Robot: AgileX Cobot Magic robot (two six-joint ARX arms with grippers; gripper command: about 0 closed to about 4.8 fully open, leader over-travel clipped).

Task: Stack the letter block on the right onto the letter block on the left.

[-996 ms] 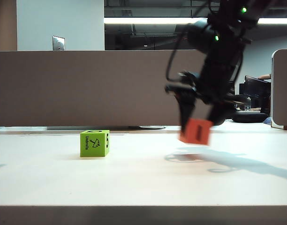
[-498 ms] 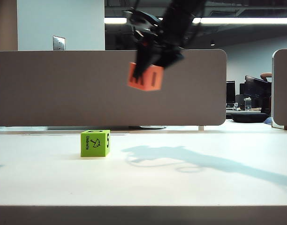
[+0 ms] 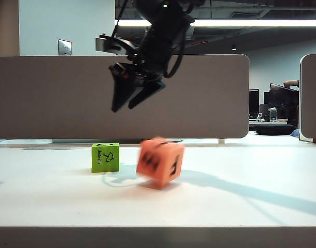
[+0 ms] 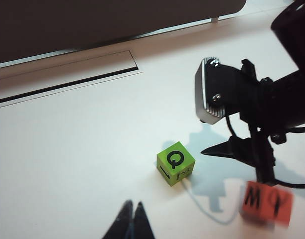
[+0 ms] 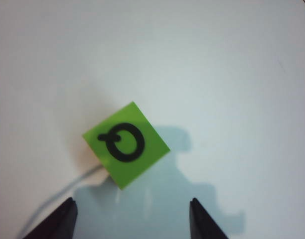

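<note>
The green letter block (image 3: 105,157) sits flat on the white table, with a Q on its top face (image 5: 126,144) (image 4: 175,163). Just to its right, the orange letter block (image 3: 159,161) (image 4: 266,203) is tilted on one edge and blurred, with nothing holding it. My right gripper (image 3: 123,107) hangs well above the green block, pointing down, its jaws open and empty (image 5: 132,204). In the left wrist view, my left gripper (image 4: 133,204) is shut with its tips together, on the near side of the green block and apart from it. It is out of the exterior view.
A grey partition (image 3: 122,93) runs along the back of the table. A long cable slot (image 4: 68,79) lies in the tabletop near it. The right arm's wrist camera housing (image 4: 212,92) hangs over the table beside both blocks.
The right gripper carried the orange block up and leftward over the green block. The block has since left the jaws and now lies tilted on the table. The green block has turned slightly.
</note>
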